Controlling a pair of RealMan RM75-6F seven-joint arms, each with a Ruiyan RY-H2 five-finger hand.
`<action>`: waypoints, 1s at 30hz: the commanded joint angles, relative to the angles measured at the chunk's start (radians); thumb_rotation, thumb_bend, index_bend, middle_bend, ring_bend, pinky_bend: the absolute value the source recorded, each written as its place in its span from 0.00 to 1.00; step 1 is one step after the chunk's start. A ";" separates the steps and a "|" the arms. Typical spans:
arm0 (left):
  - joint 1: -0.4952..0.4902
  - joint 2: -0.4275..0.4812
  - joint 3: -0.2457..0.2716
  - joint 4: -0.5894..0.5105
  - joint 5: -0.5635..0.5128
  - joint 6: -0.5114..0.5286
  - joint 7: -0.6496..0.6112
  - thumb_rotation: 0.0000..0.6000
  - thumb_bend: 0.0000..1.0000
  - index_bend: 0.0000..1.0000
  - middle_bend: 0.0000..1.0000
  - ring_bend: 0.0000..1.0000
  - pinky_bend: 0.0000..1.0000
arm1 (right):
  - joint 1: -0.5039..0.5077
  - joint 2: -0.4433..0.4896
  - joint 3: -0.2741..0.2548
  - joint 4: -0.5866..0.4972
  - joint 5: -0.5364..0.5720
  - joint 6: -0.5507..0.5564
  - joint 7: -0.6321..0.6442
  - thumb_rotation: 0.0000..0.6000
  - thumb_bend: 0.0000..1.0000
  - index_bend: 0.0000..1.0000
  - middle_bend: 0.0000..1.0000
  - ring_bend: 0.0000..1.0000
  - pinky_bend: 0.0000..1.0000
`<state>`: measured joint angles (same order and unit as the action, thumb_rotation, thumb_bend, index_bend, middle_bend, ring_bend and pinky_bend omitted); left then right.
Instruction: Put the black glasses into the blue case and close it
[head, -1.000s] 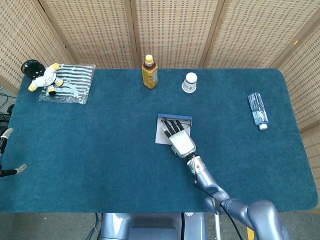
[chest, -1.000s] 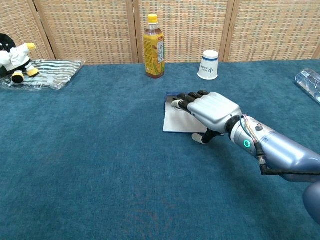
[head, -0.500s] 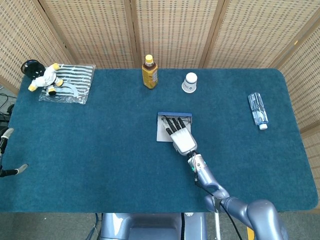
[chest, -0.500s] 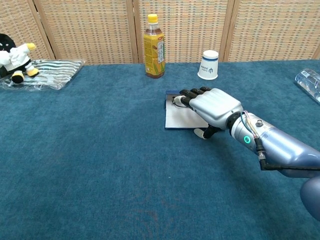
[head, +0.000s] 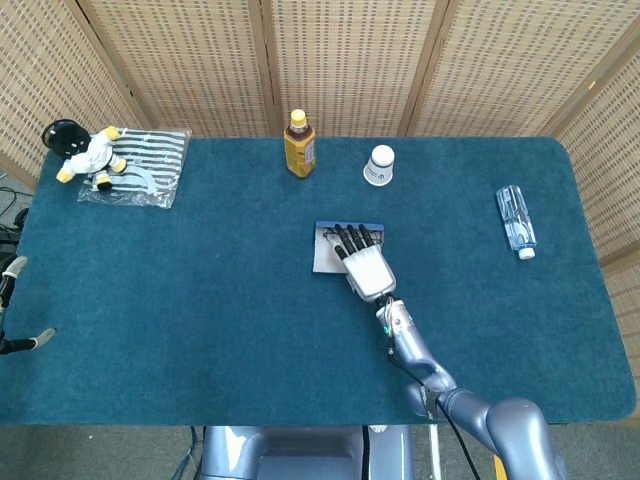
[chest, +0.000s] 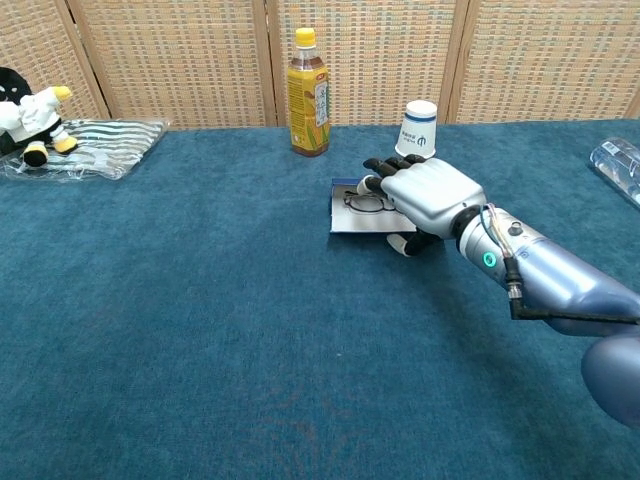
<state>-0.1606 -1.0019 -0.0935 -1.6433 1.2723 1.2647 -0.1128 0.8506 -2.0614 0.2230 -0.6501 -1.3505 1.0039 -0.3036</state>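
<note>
Carefully now: right hand (chest: 425, 193) is folding up the lid, fingers spread over the black glasses (chest: 362, 199) inside the blue case (chest: 345, 222); grip the lid's edge squarely.

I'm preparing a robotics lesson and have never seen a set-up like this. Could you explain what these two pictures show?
This is a two-armed robot with human-like hands, steered remotely by a person. One picture looks down from its head; the other looks forward from its chest. The right hand shows, palm down over an open blue case with black glasses lying in it. The hand is folding up the case's lid. Also on the blue table: a tea bottle, a paper cup, a water bottle lying flat, and a plush toy on a striped packet.
</note>
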 joint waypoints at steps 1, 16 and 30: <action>0.000 0.000 0.000 0.000 -0.002 0.000 0.000 1.00 0.00 0.00 0.00 0.00 0.00 | 0.014 -0.010 0.017 0.021 0.015 -0.019 0.009 1.00 0.49 0.19 0.00 0.00 0.08; -0.001 0.000 -0.002 0.000 -0.006 -0.004 -0.003 1.00 0.00 0.00 0.00 0.00 0.00 | 0.029 -0.030 0.007 0.086 -0.010 -0.009 0.104 1.00 0.47 0.57 0.00 0.00 0.08; 0.001 0.006 0.004 -0.003 0.011 -0.003 -0.015 1.00 0.00 0.00 0.00 0.00 0.00 | -0.035 0.049 -0.072 -0.006 -0.086 0.068 0.156 1.00 0.47 0.70 0.04 0.00 0.09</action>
<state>-0.1603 -0.9961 -0.0898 -1.6465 1.2827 1.2615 -0.1273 0.8358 -2.0414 0.1720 -0.6197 -1.4170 1.0494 -0.1556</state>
